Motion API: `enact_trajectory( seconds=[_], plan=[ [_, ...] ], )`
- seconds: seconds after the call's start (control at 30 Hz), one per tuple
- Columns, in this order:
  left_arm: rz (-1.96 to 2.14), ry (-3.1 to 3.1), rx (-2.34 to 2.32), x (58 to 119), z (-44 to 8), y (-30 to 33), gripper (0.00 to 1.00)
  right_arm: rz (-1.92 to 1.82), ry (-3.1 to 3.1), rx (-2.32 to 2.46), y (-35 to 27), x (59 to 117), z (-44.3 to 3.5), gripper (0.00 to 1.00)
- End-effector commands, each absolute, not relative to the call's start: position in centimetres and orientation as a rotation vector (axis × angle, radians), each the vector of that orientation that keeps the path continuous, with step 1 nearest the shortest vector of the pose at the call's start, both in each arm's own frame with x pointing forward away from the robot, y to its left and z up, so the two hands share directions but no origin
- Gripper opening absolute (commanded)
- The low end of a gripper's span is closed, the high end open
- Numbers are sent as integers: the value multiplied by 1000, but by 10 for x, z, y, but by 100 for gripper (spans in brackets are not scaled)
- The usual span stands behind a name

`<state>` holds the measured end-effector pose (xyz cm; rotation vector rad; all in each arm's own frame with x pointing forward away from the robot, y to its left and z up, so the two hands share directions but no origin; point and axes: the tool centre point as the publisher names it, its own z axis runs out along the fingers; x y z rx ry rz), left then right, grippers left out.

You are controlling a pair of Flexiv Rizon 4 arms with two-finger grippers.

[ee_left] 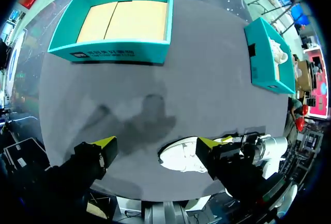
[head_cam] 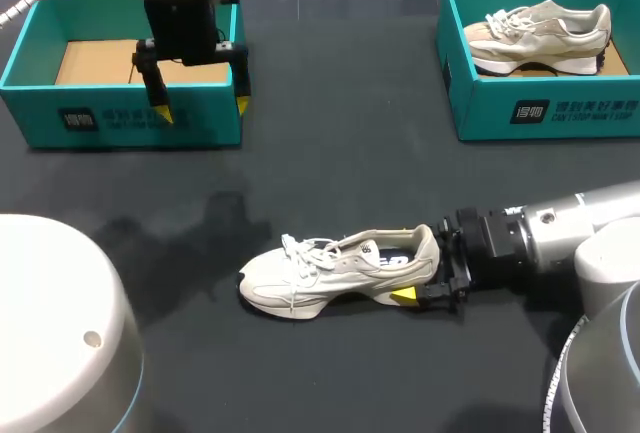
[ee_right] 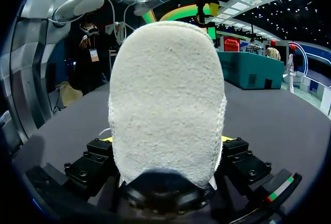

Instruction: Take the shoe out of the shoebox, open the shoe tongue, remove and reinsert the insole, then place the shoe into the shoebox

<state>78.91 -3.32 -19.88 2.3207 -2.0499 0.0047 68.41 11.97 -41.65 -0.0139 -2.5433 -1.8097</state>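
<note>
A cream sneaker (head_cam: pixel 330 273) lies on its sole on the dark table (head_cam: pixel 330 133), toe to the left. My right gripper (head_cam: pixel 425 275) comes in low from the right, a finger pressed on each side of the heel. In the right wrist view the fuzzy heel (ee_right: pixel 165 94) fills the space between the fingers of that gripper (ee_right: pixel 166 141). My left gripper (head_cam: pixel 202 109) hangs open over the bare table in front of the empty teal shoebox (head_cam: pixel 120 118) at the back left. From the left wrist, the sneaker (ee_left: pixel 178 159) shows beside that gripper's (ee_left: pixel 156 144) finger.
A second teal shoebox (head_cam: pixel 545 108) at the back right holds another cream sneaker (head_cam: pixel 540 38). In the left wrist view both boxes stand ahead: the empty one (ee_left: pixel 119 53) and the one with the other sneaker (ee_left: pixel 261 63).
</note>
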Motion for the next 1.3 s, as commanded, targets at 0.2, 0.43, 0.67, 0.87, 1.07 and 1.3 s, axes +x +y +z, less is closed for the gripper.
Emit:
enact_trajectory(
  seconds=[0.2,0.43,0.67,0.87,1.07,1.3],
  plan=[
    [7,-2160,2278,744,-210,-86,100,-1806,-2546,-15,120,684,-416,0],
    [-54,-2210,2125,727,-218,-114,100,-1806,-2546,-15,120,684,-416,0],
    [-54,-2210,2125,727,-218,-114,100,-1806,-2546,-15,120,684,-416,0],
    [-54,-2210,2125,727,-218,-114,100,-1806,-2546,-15,120,684,-416,0],
    [-153,-2212,2152,706,-244,-144,100,-1806,-2546,-15,120,684,-416,0],
    [-219,-2210,2194,685,-261,-179,100,-1806,-2546,-15,120,684,-416,0]
  ],
)
